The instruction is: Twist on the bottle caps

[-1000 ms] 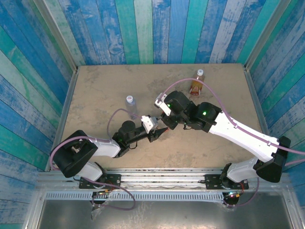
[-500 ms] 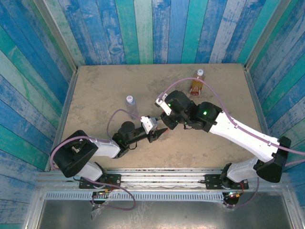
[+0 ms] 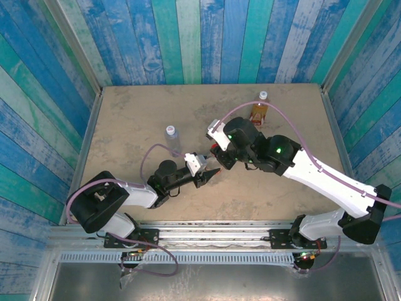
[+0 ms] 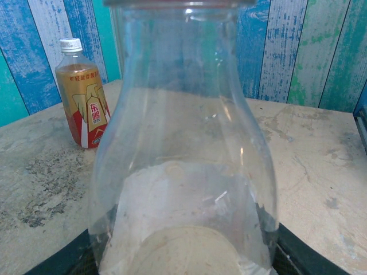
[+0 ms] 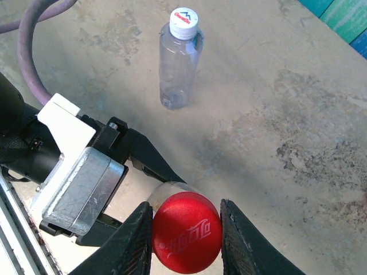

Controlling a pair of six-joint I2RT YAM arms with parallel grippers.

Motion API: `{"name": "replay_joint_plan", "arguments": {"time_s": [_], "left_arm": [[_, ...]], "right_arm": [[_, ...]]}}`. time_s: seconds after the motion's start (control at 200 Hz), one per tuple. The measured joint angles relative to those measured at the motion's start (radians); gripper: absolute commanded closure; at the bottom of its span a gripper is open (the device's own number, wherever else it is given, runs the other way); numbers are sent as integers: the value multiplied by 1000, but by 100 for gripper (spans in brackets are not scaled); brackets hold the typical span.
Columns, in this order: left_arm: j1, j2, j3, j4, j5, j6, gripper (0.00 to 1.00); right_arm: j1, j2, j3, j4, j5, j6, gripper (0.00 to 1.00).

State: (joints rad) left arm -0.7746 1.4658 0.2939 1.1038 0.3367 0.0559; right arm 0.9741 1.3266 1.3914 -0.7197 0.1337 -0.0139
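My left gripper [image 3: 211, 174] is shut on a clear bottle [image 4: 183, 143], which looms large in the left wrist view with its label's pale back showing through. A bright red cap [image 5: 186, 232] sits on top of that bottle's neck. My right gripper [image 5: 186, 229] is shut on the red cap, one finger on each side. An amber bottle [image 4: 83, 94] with an orange label and a white cap stands upright at the back of the table [image 3: 138, 113]. A clear bluish bottle [image 5: 179, 60] stands upright, capped, to the left of the grippers.
Blue and green plank walls [image 3: 188, 37] close in the table on three sides. The left arm's camera housing [image 5: 77, 177] and a purple cable [image 5: 28, 46] lie close beside my right gripper. Bare table [image 3: 294, 119] lies to the right.
The right wrist has turned and shifted a little to the right above the clear bottle, still holding the red cap. The left arm and the bottle have stayed put.
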Motion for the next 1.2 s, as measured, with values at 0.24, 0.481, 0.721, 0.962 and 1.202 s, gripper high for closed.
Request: {"name": "replay_joint_plan", "arguments": {"time_s": [0.24,0.481,0.721,0.962,1.202], "left_arm": [[0,0,-4,6,0,0,46],[0,14,-19,50,0,1,46],[0,40,-26,101,3,0,46],[0,50,-28,119,4,0,47],[0,50,-33,125,3,0,47]], "right_arm": [[-43,37,21,-29,-16,77,68],[-82,64,47,-72,-80,134,68],[-82,93,85,-106,-136,141,68],[-81,113,105,-130,-165,140,67],[-76,131,126,-164,-166,132,67]]}}
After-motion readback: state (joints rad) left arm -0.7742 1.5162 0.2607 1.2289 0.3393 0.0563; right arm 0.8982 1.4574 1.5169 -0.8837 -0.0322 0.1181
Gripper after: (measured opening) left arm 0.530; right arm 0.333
